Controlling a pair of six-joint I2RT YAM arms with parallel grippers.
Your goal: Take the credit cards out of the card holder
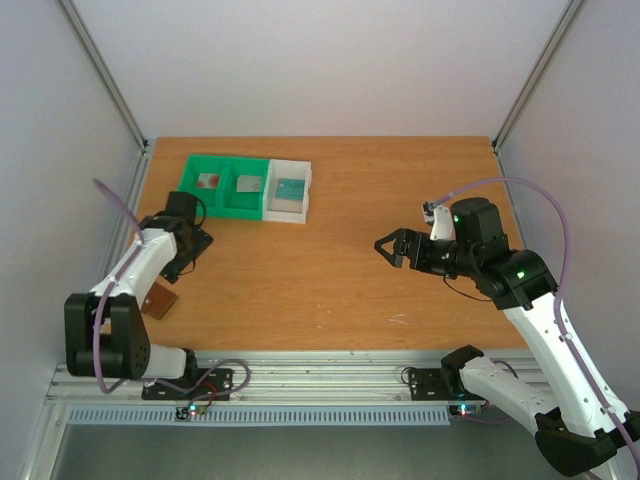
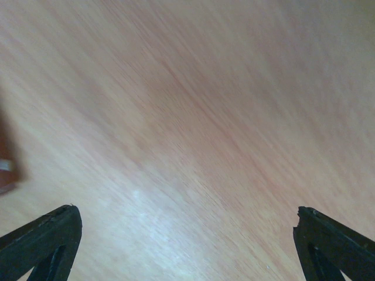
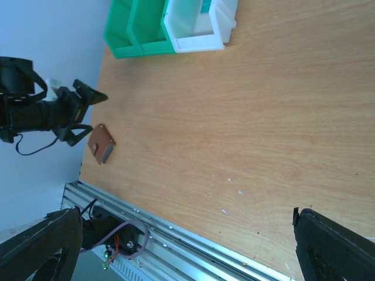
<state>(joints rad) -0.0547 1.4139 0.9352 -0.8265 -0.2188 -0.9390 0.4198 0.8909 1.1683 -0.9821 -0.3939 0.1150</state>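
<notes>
**A:** Where does the card holder sit?

**B:** The card holder [image 1: 160,300] lies flat on the table [image 1: 330,300], at the near left side. It is just beside the left arm and close to the metal rail [image 1: 330,366]. In the right wrist view a grey strip shows along one edge. I cannot tell whether that is pocket lining or a card.

**A:** And the cards?

**B:** Three lie in the bins at the far left. A white card [image 1: 208,181] with a red mark and a grey card [image 1: 247,184] are in the green bins [image 1: 196,166]. A teal card [image 1: 290,187] is in the white bin [image 1: 306,186].

**A:** The grippers?

**B:** Both are empty, with jaws wide apart. The left gripper [image 2: 186,209] hangs near the holder, apparently not touching it. The right gripper [image 1: 390,247] hovers over mid-table, well apart from everything.

**A:** So what could go wrong?

**B:** Mostly misjudging that strip. If a card is left inside and the arms stop here, the job ends short. If the left fingers go back in, the holder is thin and nothing pins it down. A finger landing on its edge could skid it toward the rail or off the table's side. The right gripper is too far away to steady it quickly. A grab could also lift the holder and the card together.
</notes>
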